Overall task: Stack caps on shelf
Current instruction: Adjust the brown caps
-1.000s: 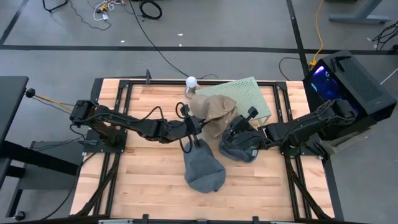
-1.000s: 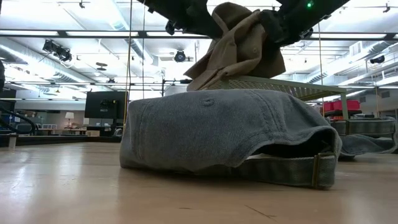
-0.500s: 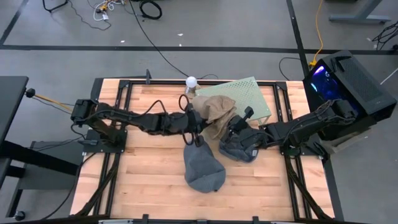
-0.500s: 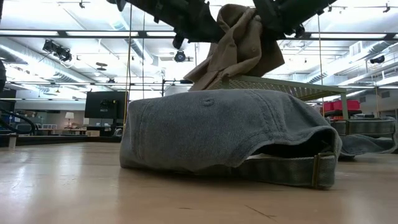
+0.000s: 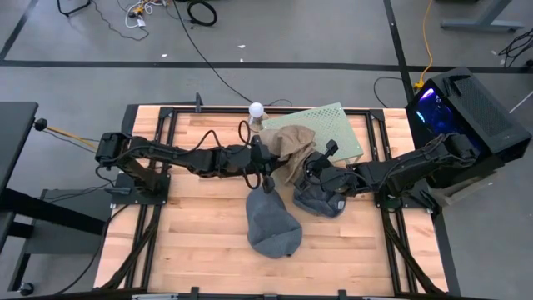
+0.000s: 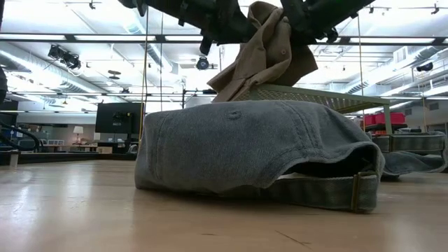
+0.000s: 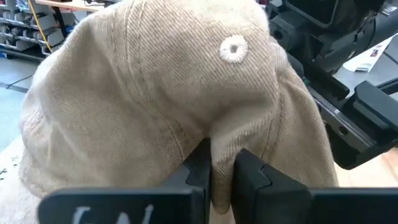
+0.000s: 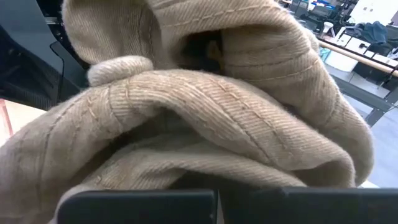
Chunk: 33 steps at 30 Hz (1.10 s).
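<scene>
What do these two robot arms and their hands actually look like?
Both arms are dark, nearly black, built from jointed segments, with thin black cables looping along the left arm and the right arm. Each is mounted at a side of the wooden table. The left hand ends in two flat, blocky black fingers; a faint pale marking shows on the black bar beneath them. The right hand is equally dark.
</scene>
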Motion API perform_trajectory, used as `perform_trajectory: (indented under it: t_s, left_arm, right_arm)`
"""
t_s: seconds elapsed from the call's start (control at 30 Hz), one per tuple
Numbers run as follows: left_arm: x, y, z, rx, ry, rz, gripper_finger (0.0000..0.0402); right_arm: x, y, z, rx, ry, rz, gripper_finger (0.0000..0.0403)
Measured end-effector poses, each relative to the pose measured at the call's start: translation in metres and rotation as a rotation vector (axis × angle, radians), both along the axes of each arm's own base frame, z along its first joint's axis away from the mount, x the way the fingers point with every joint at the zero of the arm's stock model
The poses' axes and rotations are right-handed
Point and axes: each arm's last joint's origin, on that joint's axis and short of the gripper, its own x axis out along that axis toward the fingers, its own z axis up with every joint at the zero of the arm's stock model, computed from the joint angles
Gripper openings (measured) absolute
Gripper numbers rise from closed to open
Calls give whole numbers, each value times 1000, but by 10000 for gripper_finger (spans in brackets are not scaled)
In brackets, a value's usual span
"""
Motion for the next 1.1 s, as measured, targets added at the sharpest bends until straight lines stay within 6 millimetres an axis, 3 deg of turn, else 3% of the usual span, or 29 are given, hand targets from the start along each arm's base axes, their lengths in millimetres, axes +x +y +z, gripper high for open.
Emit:
perform_trajectory:
  t_s: [0.17,0.27,0.4,0.7,0.93,1.1]
  left_arm:
    - [4,3,-4,-24,2,-50,58]
    - [11,6,-12,-71,-18,-145,77]
    - [23,12,-19,-70,-64,-140,88]
    - [49,17,10,22,-58,-111,64]
    - [57,29,34,74,-97,-124,41]
    - [62,43,30,56,-119,-157,37]
  right_arm:
    - [1,0,1,-10,-2,5,0]
    - [2,0,4,-20,-17,13,0]
    - [2,0,6,-35,-24,13,0]
    - [-1,-4,13,-108,-30,-89,0]
    - [-16,-9,30,-128,-49,-118,0]
    - [-22,-14,32,-134,-20,-126,0]
